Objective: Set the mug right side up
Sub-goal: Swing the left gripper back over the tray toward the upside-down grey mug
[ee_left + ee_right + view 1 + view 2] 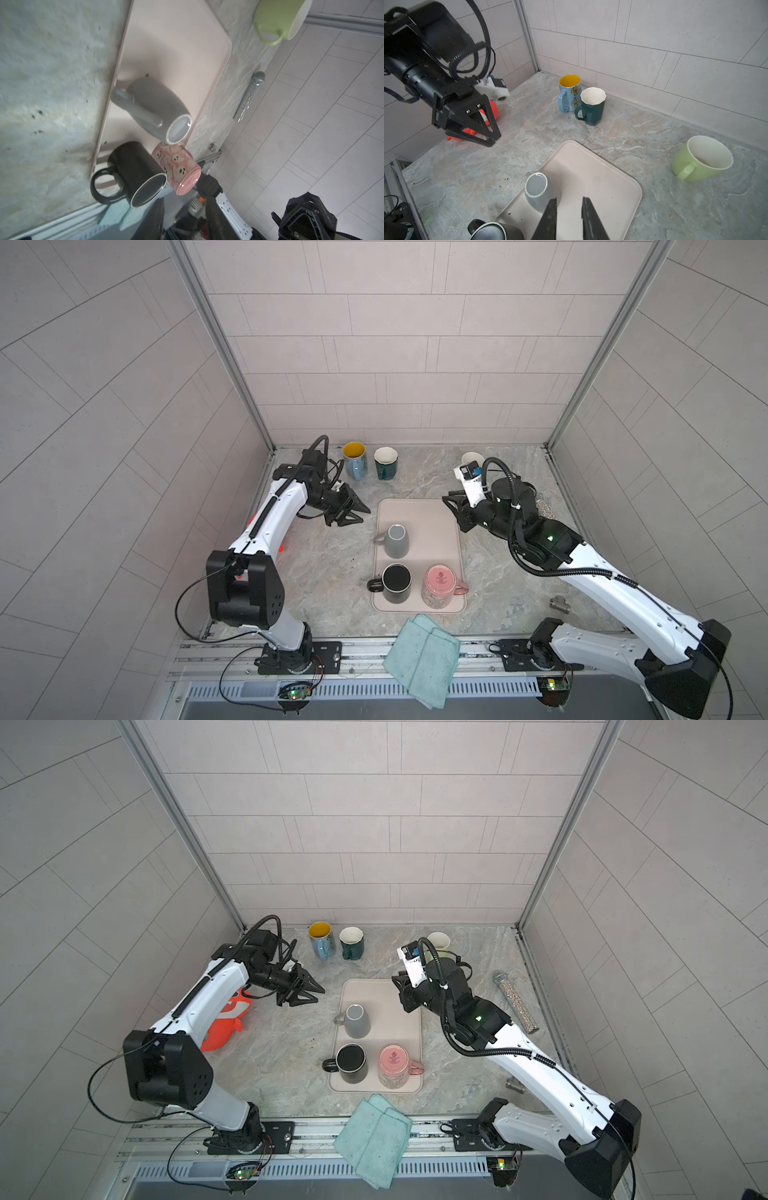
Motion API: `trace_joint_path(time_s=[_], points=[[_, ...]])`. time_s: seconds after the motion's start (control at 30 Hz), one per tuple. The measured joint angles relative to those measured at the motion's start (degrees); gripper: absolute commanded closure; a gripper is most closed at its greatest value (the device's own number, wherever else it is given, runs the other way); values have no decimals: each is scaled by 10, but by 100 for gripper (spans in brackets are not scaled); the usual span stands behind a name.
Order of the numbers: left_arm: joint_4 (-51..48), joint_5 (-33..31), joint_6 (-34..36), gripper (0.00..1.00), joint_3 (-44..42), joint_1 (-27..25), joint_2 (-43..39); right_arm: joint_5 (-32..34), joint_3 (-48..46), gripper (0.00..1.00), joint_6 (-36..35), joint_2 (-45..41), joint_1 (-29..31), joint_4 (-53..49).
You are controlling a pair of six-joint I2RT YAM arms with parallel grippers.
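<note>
Because the inverted grey mug [397, 541] at ten o'clock on the tray [432, 526] looks rigid, slick and breakable, its nine-o'clock handle [379, 538] should suit the left gripper [364, 515] or right gripper [569, 199], both parted and empty.

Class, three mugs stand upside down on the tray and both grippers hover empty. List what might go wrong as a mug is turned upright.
1. The black mug and pink mug stand close together; jaws closing around one may knock the other.
2. The grey mug looks glossy and tapered, so it might slip mid-turn.
</note>
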Motion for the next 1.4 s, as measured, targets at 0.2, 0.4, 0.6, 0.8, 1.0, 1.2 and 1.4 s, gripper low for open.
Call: trace_joint_path(time_s=[0.2, 0.4, 0.6, 0.8, 1.0, 1.2, 1.4], points=[[20, 28, -91, 61, -24, 9, 11, -3, 0, 77, 14, -3, 0, -10], [100, 30, -221, 61, -61, 17, 25, -12, 0, 77, 36, 0, -2, -9], [40, -10, -273, 60, -14, 17, 76, -24, 0, 77, 54, 16, -5, -8], [-53, -42, -268, 62, 52, 17, 125, -38, 0, 78, 61, 36, -10, -8], [-102, -49, -267, 63, 24, 16, 153, -42, 0, 78, 65, 42, -14, -7], [-103, -51, -275, 63, 32, 7, 183, -48, -1, 78, 69, 42, -18, -5], [-91, -47, -285, 63, 66, -10, 224, -50, -7, 79, 73, 42, -20, 1]])
